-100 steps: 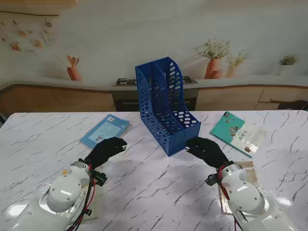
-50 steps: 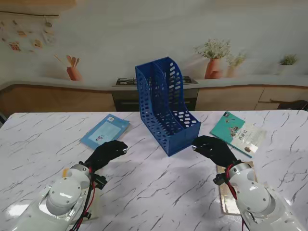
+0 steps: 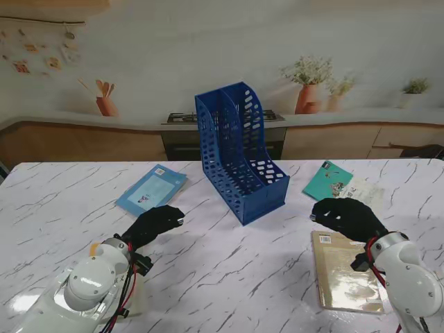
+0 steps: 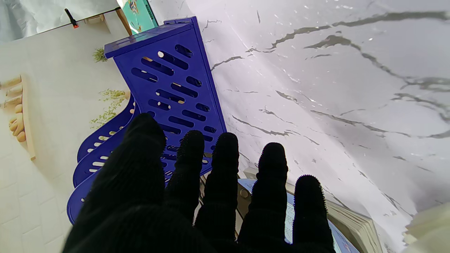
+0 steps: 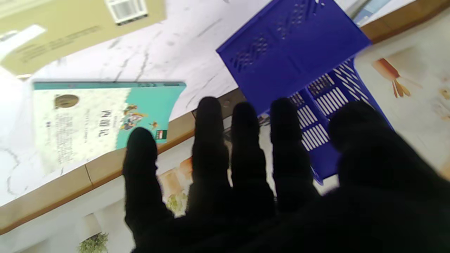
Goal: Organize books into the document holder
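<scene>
Stand view alone shows all four books: light blue book [image 3: 152, 189] left of centre, cream book partly hidden under the left arm, teal book [image 3: 331, 182] and tan book [image 3: 345, 272] at right, on the marble tabletop [image 3: 229, 270] before a kitchen mural. One blue document holder [image 3: 240, 156] stands centre. Left hand [image 3: 154, 224] and right hand [image 3: 347, 217] hover with fingers [image 4: 225, 168] apart, empty.

Blue slotted holder [image 3: 239, 156], white grey-veined counter [image 3: 229, 277], light-blue book [image 3: 151, 189], teal-and-white book [image 3: 333, 182], tan book [image 3: 345, 270], cream book, black robot hands [image 3: 156, 223].

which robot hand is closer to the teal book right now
Right. The right robot hand hovers at the teal book's near edge; the left robot hand is left of the blue holder.
</scene>
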You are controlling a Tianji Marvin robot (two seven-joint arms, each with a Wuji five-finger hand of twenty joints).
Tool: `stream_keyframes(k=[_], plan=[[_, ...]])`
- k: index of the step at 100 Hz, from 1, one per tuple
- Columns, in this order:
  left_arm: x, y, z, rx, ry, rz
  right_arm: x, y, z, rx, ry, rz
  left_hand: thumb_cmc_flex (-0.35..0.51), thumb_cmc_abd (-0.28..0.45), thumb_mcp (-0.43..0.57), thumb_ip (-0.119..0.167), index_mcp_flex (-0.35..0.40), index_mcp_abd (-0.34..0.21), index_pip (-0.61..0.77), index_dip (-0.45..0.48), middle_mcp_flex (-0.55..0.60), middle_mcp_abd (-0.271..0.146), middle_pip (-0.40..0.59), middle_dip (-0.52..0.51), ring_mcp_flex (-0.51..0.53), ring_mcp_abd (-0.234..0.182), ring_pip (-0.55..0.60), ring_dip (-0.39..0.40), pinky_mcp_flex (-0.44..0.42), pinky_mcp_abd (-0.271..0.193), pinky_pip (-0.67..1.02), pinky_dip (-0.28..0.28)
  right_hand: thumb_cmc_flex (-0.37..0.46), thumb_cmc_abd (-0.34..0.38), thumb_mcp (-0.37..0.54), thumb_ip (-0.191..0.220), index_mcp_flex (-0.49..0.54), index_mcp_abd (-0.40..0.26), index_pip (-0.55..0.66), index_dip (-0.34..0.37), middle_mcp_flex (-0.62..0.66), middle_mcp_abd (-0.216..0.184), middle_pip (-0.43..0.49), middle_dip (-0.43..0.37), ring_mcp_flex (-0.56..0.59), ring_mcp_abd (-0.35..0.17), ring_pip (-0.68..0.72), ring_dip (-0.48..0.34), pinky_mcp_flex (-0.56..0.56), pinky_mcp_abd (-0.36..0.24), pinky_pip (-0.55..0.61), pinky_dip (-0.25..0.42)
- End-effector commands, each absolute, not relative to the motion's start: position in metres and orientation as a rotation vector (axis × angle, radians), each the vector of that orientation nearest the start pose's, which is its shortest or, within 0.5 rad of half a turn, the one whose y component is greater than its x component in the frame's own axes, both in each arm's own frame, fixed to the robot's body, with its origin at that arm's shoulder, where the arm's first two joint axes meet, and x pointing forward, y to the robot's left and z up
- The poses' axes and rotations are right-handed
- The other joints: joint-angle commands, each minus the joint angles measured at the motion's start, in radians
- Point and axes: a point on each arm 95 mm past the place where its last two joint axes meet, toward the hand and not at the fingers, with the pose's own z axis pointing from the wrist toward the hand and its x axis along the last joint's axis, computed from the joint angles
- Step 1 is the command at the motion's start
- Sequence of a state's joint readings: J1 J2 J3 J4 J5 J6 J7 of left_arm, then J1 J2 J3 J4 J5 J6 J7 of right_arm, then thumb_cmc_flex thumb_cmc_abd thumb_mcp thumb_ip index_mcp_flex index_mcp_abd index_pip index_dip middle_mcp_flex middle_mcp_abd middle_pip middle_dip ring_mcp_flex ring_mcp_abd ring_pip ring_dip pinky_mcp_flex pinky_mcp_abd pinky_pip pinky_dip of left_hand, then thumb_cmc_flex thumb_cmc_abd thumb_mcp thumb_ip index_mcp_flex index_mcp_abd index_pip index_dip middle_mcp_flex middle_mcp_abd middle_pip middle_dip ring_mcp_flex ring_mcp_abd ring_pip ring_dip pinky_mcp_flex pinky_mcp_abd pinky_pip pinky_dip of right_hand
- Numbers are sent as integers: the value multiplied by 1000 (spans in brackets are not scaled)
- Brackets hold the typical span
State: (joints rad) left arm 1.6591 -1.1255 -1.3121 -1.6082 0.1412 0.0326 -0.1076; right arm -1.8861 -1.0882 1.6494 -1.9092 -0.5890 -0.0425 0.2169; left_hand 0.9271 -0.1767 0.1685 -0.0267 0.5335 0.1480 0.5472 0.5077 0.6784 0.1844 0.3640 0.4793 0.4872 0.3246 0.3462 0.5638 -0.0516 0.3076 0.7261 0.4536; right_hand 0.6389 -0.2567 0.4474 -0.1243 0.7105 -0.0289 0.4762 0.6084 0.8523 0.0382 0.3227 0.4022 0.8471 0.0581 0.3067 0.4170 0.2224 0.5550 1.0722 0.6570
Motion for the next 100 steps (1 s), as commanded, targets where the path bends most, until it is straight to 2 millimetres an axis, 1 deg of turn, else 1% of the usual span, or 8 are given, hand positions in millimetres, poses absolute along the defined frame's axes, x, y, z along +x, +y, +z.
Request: stream_keyframes(k=[1, 16, 26, 47, 57, 76, 92, 100], plan=[[381, 18, -349, -2157, 1016, -1867, 338, -99, -272, 1634, 1265, 1584, -18, 43, -34, 22, -31, -22, -11, -14, -22, -16, -15, -6, -4, -38, -24, -8, -14, -40, -30, -6, -25, 28, -27, 40, 36, 15, -25, 11, 19, -3, -18, -12, 25, -23, -21, -21, -4, -113, -7, -17], [384, 17, -347, -2157, 1022, -1868, 329, -110, -273, 1645, 1347, 1511, -17, 47, -40, 23, -29, -21, -16, -16, -24, -16, -16, -6, -5, -39, -25, -8, -14, -40, -31, -4, -22, 45, -42, 46, 34, 22, -35, 12, 15, 0, -27, -19, 20, -26, -31, -28, -6, -119, -12, -24], [386, 16, -346, -2157, 1032, -1867, 323, -113, -280, 1674, 1393, 1471, -17, 50, -44, 24, -30, -21, -18, -17, -23, -16, -16, -6, -4, -40, -26, -8, -14, -40, -32, -3, -6, 56, -71, 55, 34, 35, -47, 18, 5, 7, -33, -30, 7, -25, -43, -38, -11, -124, -24, -38], [386, 15, -346, -2161, 1058, -1858, 318, -111, -298, 1736, 1506, 1343, -13, 50, -49, 25, -28, -21, -17, -16, -24, -17, -16, -6, -6, -40, -27, -8, -14, -40, -33, -1, 6, 82, -105, 58, 9, 72, -81, 13, -41, 31, -59, -62, -39, -22, -76, -67, -25, -143, -47, -59], [386, 16, -345, -2163, 1069, -1852, 316, -110, -307, 1770, 1545, 1292, -13, 52, -52, 25, -28, -20, -18, -16, -24, -15, -16, -6, -6, -39, -28, -8, -15, -39, -35, -1, 17, 100, -140, 61, 18, 95, -95, 6, -48, 56, -72, -102, -45, -10, -91, -97, -21, -153, -48, -76], [389, 16, -342, -2149, 1079, -1858, 311, -106, -328, 1846, 1606, 1219, -12, 54, -56, 25, -29, -19, -18, -16, -24, -15, -15, -6, -6, -40, -28, -8, -14, -39, -38, -1, 20, 118, -171, 62, 19, 119, -115, -10, -74, 82, -84, -163, -67, -2, -120, -149, -35, -175, -52, -119], [391, 15, -341, -2139, 1078, -1873, 309, -101, -346, 1860, 1675, 1116, -11, 55, -58, 26, -29, -19, -18, -16, -22, -17, -14, -6, -4, -40, -27, -8, -14, -39, -39, 0, 18, 135, -182, 61, 15, 138, -122, -16, -89, 92, -78, -182, -82, 3, -126, -167, -68, -191, -65, -144], [391, 15, -342, -2141, 1081, -1878, 307, -99, -354, 1883, 1714, 1083, -11, 56, -59, 26, -28, -18, -17, -16, -22, -15, -14, -6, -4, -40, -27, -8, -14, -39, -39, 0, 22, 161, -185, 61, 14, 140, -127, -20, -95, 92, -75, -191, -86, 6, -129, -177, -69, -194, -59, -152]])
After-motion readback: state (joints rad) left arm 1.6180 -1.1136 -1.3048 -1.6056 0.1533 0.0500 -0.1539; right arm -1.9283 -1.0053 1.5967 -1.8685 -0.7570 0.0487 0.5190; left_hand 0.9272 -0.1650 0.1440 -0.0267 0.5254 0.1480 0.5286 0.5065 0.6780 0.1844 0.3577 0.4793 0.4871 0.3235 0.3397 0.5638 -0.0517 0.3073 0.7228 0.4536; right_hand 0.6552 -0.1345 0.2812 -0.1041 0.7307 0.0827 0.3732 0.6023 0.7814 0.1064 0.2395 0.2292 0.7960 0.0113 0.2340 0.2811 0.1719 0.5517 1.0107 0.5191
